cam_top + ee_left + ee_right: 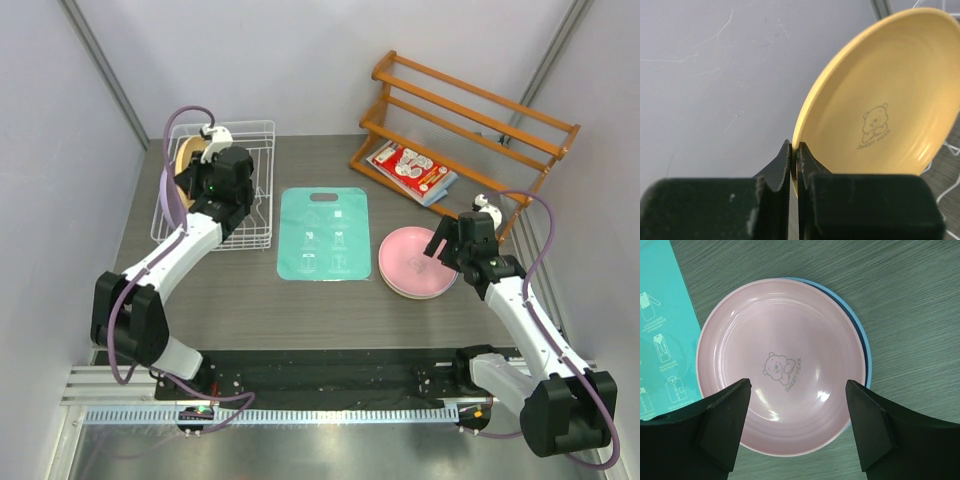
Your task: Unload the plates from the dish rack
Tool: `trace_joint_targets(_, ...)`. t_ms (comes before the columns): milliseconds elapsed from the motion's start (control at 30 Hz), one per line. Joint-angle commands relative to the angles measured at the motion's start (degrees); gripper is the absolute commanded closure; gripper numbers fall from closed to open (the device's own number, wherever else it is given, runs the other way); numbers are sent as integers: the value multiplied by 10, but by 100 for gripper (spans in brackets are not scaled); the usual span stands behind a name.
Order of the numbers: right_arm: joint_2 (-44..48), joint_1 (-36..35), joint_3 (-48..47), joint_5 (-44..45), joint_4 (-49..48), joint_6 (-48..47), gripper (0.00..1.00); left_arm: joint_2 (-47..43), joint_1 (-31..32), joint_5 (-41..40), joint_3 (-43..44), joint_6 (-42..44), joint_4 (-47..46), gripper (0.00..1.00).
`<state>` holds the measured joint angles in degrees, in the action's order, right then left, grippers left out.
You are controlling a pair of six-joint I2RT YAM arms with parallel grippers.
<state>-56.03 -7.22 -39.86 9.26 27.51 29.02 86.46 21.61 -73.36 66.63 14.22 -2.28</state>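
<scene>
My left gripper (795, 146) is shut on the rim of a yellow-orange plate (885, 105) with a bear print, held on edge. In the top view this plate (188, 155) stands at the left of the white wire dish rack (258, 132), with my left gripper (215, 170) over it. A pink plate (780, 365) lies flat on a blue plate (862, 347) on the table. My right gripper (797, 390) is open and empty above the pink plate, also seen in the top view (412, 262) under my right gripper (452, 250).
A flat teal mat (325, 232) lies between the rack and the stacked plates. An orange-brown wooden slatted rack (470, 110) stands at the back right with a printed packet (410, 168) at its foot. Grey walls close both sides.
</scene>
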Motion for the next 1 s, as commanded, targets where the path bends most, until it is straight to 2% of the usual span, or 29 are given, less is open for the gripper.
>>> trace_joint_targets(0, 10, 1, -8, -6, -17, -1, 18, -53, 22, 0, 49, -8, 4, 100)
trace_joint_targets(100, 19, 1, -13, -36, -22, 0, 18, -68, 44, 37, 78, -55, 98, 100)
trace_joint_targets(133, 22, 1, -16, -47, -25, -1, 18, -72, 49, 49, 95, -100, 124, 100)
trace_joint_targets(167, 26, 1, -18, -63, -29, -3, 18, -79, 60, 72, 102, -126, 187, 100)
trace_joint_targets(200, 35, 1, -19, -84, -39, -4, 18, -82, 63, 144, 109, -154, 212, 100)
trace_joint_targets(267, 45, 1, -21, -138, -54, -5, 18, -99, 66, 229, 113, -227, 258, 100)
trace_joint_targets(300, 51, 0, -21, -174, -71, -5, 18, -105, 66, 329, 111, -247, 263, 100)
trace_joint_targets(400, 71, -2, -24, -223, -98, -5, 17, -116, 68, 456, 88, -332, 252, 100)
trace_joint_targets(433, 72, -4, -34, -239, -99, -8, 17, -116, 69, 527, 80, -349, 246, 100)
trace_joint_targets(533, 66, -17, -56, -264, -102, -7, 13, -107, 73, 622, 53, -408, 214, 100)
trace_joint_targets(633, 52, -34, -65, -268, -112, -2, 8, -92, 81, 675, 39, -454, 187, 100)
trace_joint_targets(667, 46, -46, -67, -268, -114, 1, 1, -89, 92, 684, 35, -461, 184, 100)
trace_joint_targets(967, -24, -131, -100, -203, -134, 1, 0, -60, 157, 658, 32, -473, 171, 100)
